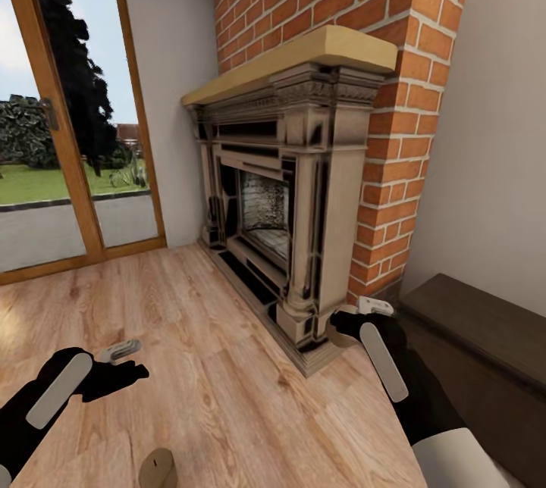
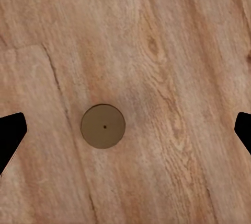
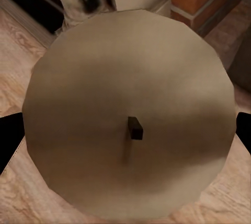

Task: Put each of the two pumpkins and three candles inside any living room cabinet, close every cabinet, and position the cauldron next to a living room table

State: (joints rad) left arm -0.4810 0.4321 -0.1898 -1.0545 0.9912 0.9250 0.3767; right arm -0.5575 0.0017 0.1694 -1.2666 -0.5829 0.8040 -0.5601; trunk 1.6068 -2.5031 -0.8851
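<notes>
One beige-grey candle (image 3: 128,114) with a short dark wick sits between the fingers of my right gripper (image 1: 355,319), which is shut on it. In the head view that candle (image 1: 339,334) hangs just above the floor by the fireplace's corner, left of the dark-brown cabinet (image 1: 485,336). A second candle (image 1: 158,469) stands upright on the wooden floor at the bottom edge. From straight above, the left wrist view shows this floor candle (image 2: 103,126). My left gripper (image 1: 123,363) hovers above it, open, its fingertips (image 2: 11,132) spread wide apart.
A stone fireplace (image 1: 288,223) set in a brick chimney (image 1: 394,117) stands straight ahead. Glass patio doors (image 1: 68,132) fill the left wall. Open wooden floor (image 1: 212,367) lies between my arms. The low cabinet runs along the right wall.
</notes>
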